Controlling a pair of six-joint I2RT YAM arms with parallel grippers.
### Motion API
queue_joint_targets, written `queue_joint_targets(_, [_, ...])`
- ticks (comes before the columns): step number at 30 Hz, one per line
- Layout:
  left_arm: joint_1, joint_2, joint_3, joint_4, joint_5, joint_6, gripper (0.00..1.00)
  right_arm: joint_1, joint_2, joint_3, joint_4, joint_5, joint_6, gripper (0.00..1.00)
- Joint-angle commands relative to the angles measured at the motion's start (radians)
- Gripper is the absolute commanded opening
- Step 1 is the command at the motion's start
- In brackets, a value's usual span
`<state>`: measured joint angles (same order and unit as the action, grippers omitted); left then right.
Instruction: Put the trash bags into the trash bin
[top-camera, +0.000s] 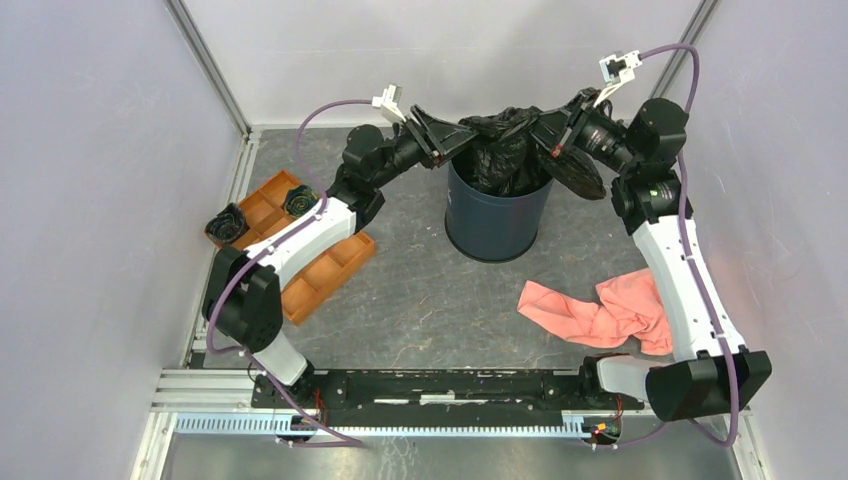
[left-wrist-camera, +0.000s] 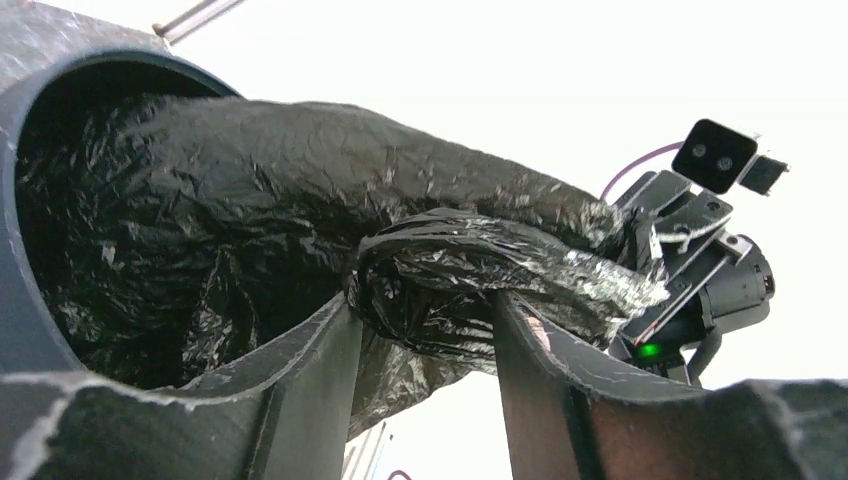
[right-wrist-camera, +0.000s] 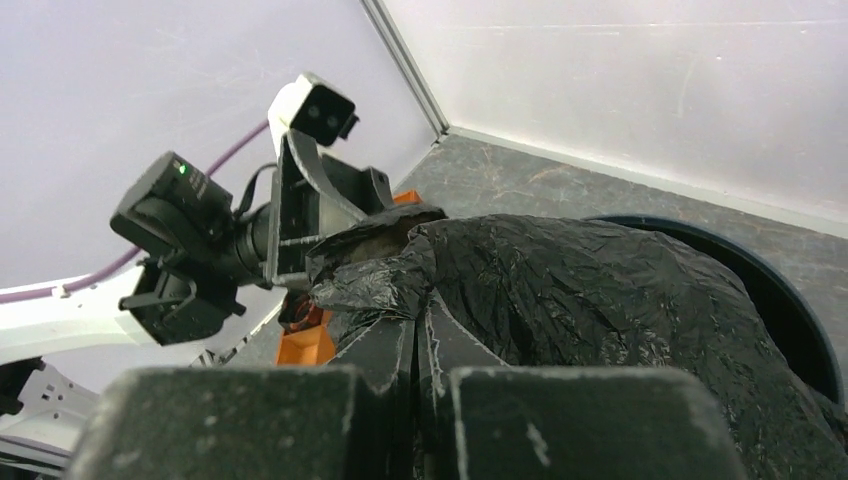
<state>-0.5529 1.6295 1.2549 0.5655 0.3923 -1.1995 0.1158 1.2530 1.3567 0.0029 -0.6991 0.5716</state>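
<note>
bag is hanging across the bin mouth, strung between both grippers. Its middle is sagging down inside the bin; both ends are sticking out above the rim.

right gripper is holding the bag's right end at the bin's far-right rim. In the right wrist view the fingers are sitting tight together at the gripper, with a fold of the bag pinched in the tips.

left gripper is sitting at the far-left rim on the bag's other end. In the left wrist view the jaws are standing apart at the gripper, with a rolled strand of the bag filling the gap and touching both inner faces. I cannot tell whether it is actually clamping.

bin is standing upright at mid table, toward the far side.

Two small black wads are lying at the far-left end of the orange tray, one at the left corner and one just right of it. The left arm is crossing over the tray.

A pink cloth is lying crumpled near-right of the bin, apart from it, beside the right arm.
</note>
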Motion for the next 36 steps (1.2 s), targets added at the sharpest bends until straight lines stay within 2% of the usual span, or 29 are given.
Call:
queue_joint_targets(1, [0.013, -0.023, 0.107, -0.118, -0.014, 0.124, 0.55, 0.0, -0.068, -0.021, -0.061, 0.01, -0.067, 0.0])
queue_joint_targets(3, [0.014, -0.026, 0.103, -0.13, -0.011, 0.136, 0.47, 0.003, -0.081, -0.052, -0.033, -0.008, -0.045, 0.0])
queue_joint_targets(5, [0.015, -0.024, 0.098, -0.107, 0.003, 0.139, 0.33, 0.009, -0.079, -0.062, -0.016, -0.02, -0.035, 0.01])
queue_joint_targets(9, [0.027, -0.066, 0.104, -0.236, -0.068, 0.243, 0.09, 0.017, -0.039, 0.003, -0.134, 0.055, -0.134, 0.0])
queue_joint_targets(12, [0.039, -0.13, 0.089, -0.367, -0.161, 0.339, 0.03, 0.038, 0.029, 0.092, -0.267, 0.165, -0.234, 0.0])
queue_joint_targets(16, [0.064, -0.172, 0.071, -0.451, -0.192, 0.386, 0.02, 0.16, 0.146, 0.169, -0.393, 0.303, -0.347, 0.0])
queue_joint_targets(19, [0.074, -0.178, 0.068, -0.504, -0.216, 0.42, 0.02, 0.241, 0.231, 0.229, -0.524, 0.529, -0.451, 0.0])
queue_joint_targets(21, [0.074, -0.17, 0.077, -0.536, -0.234, 0.445, 0.02, 0.262, 0.275, 0.248, -0.56, 0.595, -0.503, 0.01])
queue_joint_targets(25, [0.074, -0.121, 0.119, -0.586, -0.217, 0.454, 0.02, 0.283, 0.371, 0.319, -0.619, 0.612, -0.542, 0.01])
queue_joint_targets(32, [0.073, -0.073, 0.153, -0.485, -0.109, 0.373, 0.02, 0.284, 0.444, 0.481, -0.701, 0.692, -0.564, 0.0])
queue_joint_targets(36, [0.073, -0.072, 0.166, -0.489, -0.131, 0.373, 0.02, 0.279, 0.486, 0.505, -0.732, 0.638, -0.589, 0.01])
